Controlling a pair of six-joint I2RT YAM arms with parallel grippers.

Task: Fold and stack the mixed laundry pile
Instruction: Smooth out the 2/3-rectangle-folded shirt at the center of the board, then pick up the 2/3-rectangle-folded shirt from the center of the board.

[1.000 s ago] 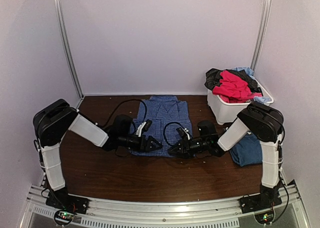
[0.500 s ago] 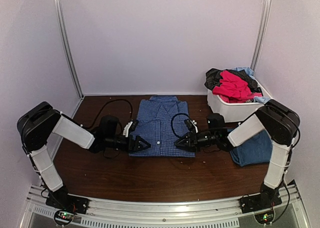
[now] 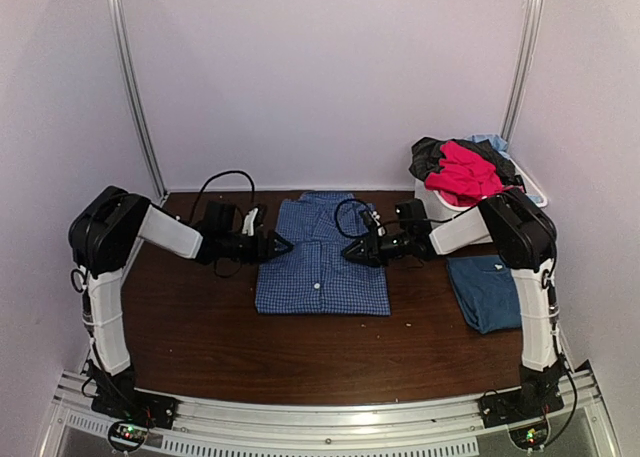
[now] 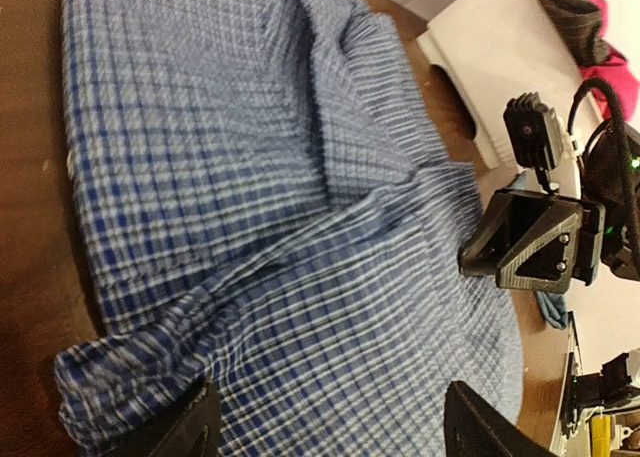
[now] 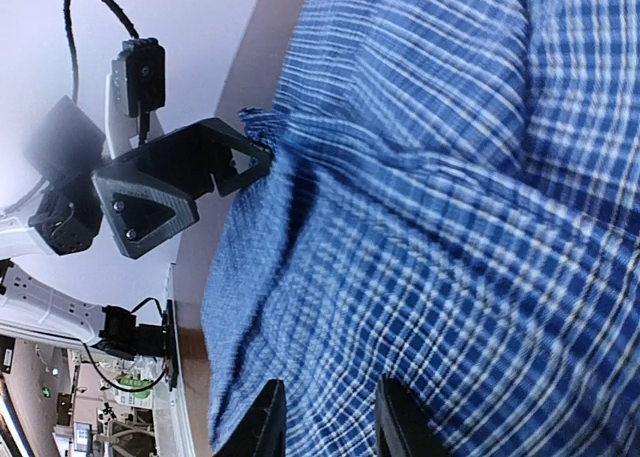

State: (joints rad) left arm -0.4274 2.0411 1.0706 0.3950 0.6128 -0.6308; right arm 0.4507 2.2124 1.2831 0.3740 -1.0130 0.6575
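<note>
— Inspector: Reporting on the left claw (image 3: 276, 245)?
— Assistant: It is standing wide apart, released, straddling the left edge of the blue-and-white checked shirt (image 3: 320, 277), which is lying flat at the centre of the table (image 3: 200, 327).
— Inspector: And the right claw (image 3: 352, 253)?
— Assistant: It is resting narrowed on the shirt's right side, with cloth lying between its fingers (image 5: 268, 422). Whether it is gripping, I cannot tell.

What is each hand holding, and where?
The left hand is open at the shirt's left edge, gripping nothing. The right hand has cloth between its fingers at the right edge; grip unclear.
</note>
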